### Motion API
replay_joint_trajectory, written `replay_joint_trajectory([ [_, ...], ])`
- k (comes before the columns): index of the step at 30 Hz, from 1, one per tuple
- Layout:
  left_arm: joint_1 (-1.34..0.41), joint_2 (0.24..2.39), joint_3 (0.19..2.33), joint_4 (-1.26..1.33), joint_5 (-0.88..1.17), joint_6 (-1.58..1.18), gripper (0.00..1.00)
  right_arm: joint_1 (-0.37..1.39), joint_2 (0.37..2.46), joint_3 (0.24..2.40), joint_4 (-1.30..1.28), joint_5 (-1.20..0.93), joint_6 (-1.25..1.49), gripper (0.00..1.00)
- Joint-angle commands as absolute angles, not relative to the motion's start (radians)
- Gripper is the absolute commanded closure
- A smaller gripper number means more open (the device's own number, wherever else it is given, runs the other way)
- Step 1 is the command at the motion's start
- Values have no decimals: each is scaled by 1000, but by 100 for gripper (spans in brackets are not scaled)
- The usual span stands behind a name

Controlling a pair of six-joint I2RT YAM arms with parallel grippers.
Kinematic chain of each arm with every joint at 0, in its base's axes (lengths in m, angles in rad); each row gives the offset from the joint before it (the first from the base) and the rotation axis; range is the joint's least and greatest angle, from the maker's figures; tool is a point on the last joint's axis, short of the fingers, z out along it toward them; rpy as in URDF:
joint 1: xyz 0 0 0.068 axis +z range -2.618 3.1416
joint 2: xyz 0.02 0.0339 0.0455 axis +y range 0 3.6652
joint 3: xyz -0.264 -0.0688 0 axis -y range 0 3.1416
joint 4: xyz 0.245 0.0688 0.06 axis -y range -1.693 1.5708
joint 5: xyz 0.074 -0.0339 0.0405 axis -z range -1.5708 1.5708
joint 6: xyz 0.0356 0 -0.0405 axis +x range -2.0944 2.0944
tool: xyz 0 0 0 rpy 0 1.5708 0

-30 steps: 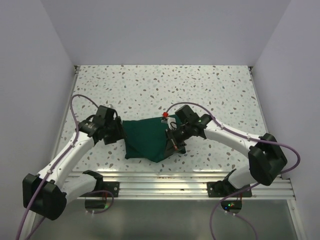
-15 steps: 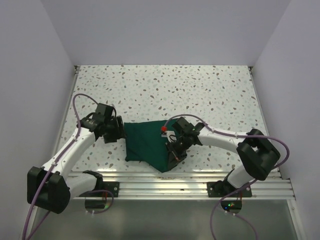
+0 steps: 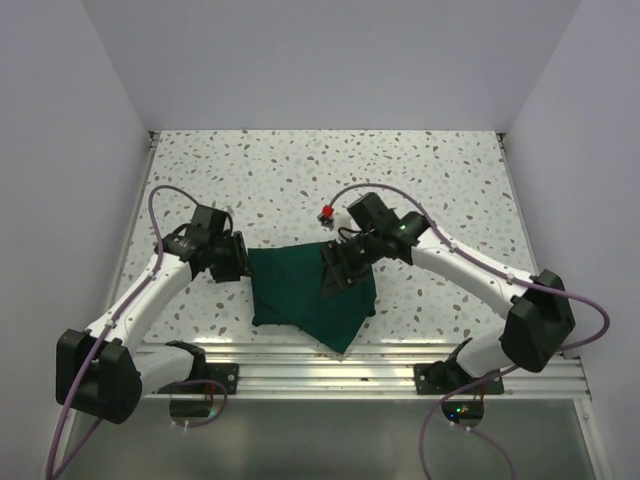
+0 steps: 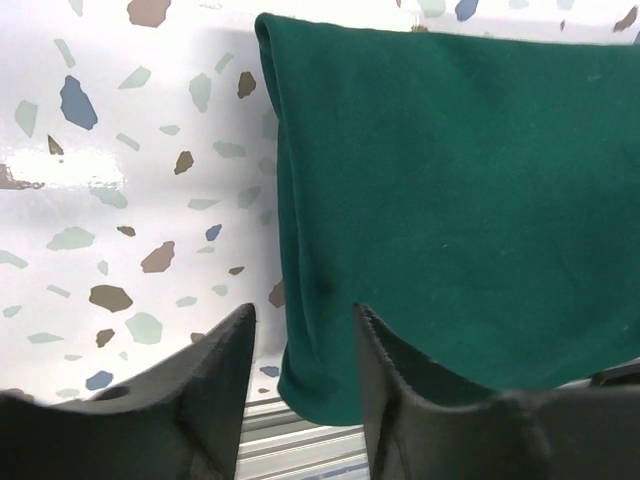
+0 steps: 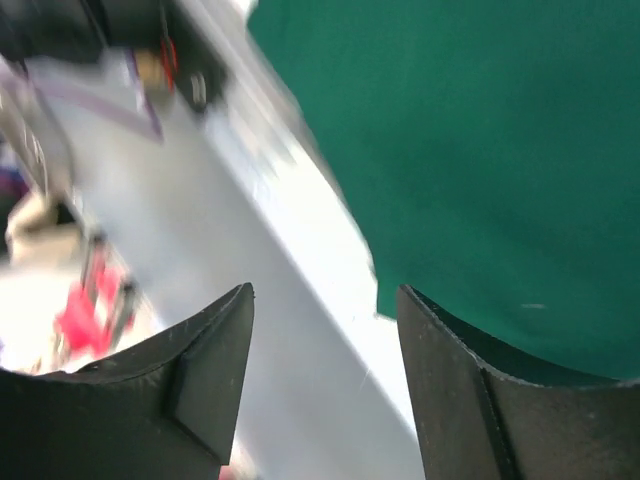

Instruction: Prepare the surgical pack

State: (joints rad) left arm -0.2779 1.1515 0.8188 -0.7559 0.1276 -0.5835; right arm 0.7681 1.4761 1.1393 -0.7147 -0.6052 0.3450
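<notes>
Release: the right tool [image 3: 336,276], clamped on the dark green matte cloth pack [image 3: 298,296] a second ago, now hangs spread above it, so we judge this fold laid. The pack lies midway along the near edge of the desk [image 3: 420,180]; the left tool [image 3: 238,266], spread, waits at its left edge.

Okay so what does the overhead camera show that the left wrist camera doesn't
Only overhead: the right gripper over the surgical pack, the pack's whole outline with one corner pointing at the near rail, and a small red object beyond it. Only left wrist: a close look at the pack's folded left edge, seen through the gap of the open left gripper. Both: the green pack, the left gripper at its edge, the speckled table.
</notes>
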Motion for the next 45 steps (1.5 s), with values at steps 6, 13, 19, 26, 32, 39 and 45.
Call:
replay_joint_trajectory([
  [6, -262, 1213, 887, -597, 290, -548, 97, 463, 1479, 1144, -620, -668, 399, 86],
  [13, -262, 1337, 848, -365, 488, -609, 100, 407, 1630, 1140, -440, -788, 422, 99],
  [19, -246, 1446, 839, -403, 408, -572, 100, 316, 1701, 1056, -437, -798, 367, 100],
  [26, -206, 1448, 847, -481, 345, -514, 100, 296, 1736, 1126, -570, -692, 319, 95],
  [32, -215, 1265, 974, -644, 310, -456, 71, 295, 1634, 1201, -759, -609, 330, 60],
  [39, -322, 1074, 951, -816, 183, -452, 58, 295, 1467, 1063, -868, -532, 383, 38],
  [45, -336, 967, 916, -951, 106, -578, 100, 296, 1286, 784, -786, -592, 509, 84],
])
